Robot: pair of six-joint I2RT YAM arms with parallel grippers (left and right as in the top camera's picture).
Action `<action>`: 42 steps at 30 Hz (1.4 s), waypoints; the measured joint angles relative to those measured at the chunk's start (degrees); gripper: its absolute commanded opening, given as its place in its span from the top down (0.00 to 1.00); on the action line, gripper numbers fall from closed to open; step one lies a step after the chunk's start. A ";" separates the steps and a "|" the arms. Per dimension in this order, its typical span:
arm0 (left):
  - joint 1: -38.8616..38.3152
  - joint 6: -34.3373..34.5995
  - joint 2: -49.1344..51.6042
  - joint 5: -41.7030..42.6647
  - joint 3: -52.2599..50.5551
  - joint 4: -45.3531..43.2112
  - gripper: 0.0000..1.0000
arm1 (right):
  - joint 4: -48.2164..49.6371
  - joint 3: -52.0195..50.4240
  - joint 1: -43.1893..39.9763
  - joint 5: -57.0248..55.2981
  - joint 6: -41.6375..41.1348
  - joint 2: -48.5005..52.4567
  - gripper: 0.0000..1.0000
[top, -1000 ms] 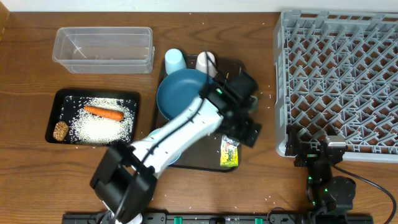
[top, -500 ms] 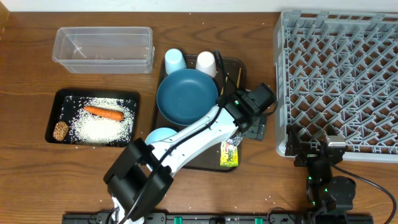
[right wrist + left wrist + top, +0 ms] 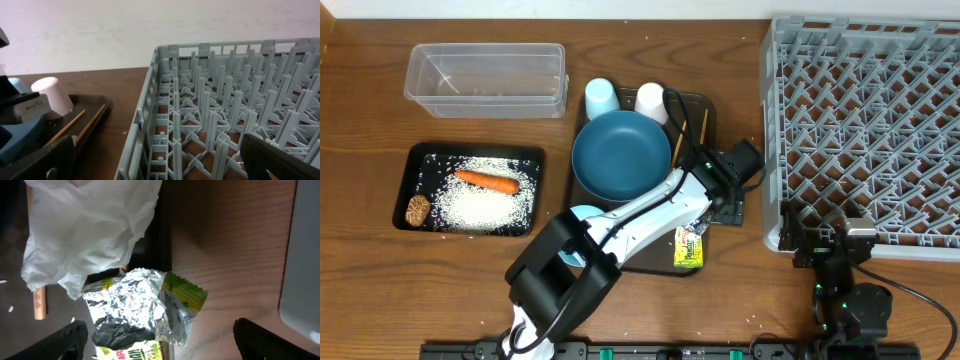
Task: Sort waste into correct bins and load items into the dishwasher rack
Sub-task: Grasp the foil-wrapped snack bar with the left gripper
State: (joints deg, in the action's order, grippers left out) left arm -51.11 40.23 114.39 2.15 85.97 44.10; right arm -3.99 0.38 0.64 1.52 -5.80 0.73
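Observation:
My left gripper (image 3: 725,200) hangs open over the right edge of the brown serving tray (image 3: 638,262). In the left wrist view a crumpled white tissue (image 3: 90,230) lies above the foil-edged yellow-green wrapper (image 3: 145,310). The wrapper's (image 3: 689,247) lower end sits between the wide-apart fingers (image 3: 67,340), untouched. A chopstick end (image 3: 38,302) shows on the left. The dark-blue plate (image 3: 620,155), light-blue cup (image 3: 601,98), white cup (image 3: 651,100) and chopsticks (image 3: 700,125) rest on the tray. My arm partly covers the bowl (image 3: 580,213). My right gripper (image 3: 830,247) is open at the grey rack's (image 3: 865,130) front left corner.
The black tray (image 3: 408,170) at the left holds a carrot (image 3: 486,181), a brown lump (image 3: 417,209) and rice (image 3: 480,205). A clear tub (image 3: 487,78) stands behind it. Rice grains dot the wooden table (image 3: 740,290). In the right wrist view the rack (image 3: 210,110) fills the right.
My left gripper has turned above the tray's right edge and dropped. That uncovered more of the chopsticks. The right arm has not moved.

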 measured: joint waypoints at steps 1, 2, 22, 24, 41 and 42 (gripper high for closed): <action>0.00 0.52 0.02 0.02 0.00 -0.28 0.17 | 0.00 0.00 0.00 0.00 0.00 0.00 0.01; 0.00 0.50 0.15 0.04 0.00 -0.63 0.19 | 0.00 0.00 0.00 0.00 0.00 0.00 0.01; -1.86 1.53 1.92 -0.04 0.00 -2.10 0.39 | 0.02 0.00 0.00 0.00 0.00 0.00 0.01; -2.05 1.53 1.97 -0.04 0.00 -2.10 0.39 | 0.02 0.00 0.00 0.00 -0.02 0.00 0.01; -2.03 1.66 3.13 -4.35 0.00 -2.16 0.69 | 0.02 0.00 0.00 0.00 0.00 0.00 0.01; -2.03 1.81 3.17 -4.48 0.00 -2.16 0.73 | 0.02 0.00 0.00 0.00 0.00 0.00 0.01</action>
State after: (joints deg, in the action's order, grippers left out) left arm -53.15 42.04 117.56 -2.33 85.97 41.93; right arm -3.97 0.38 0.64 1.52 -5.80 0.73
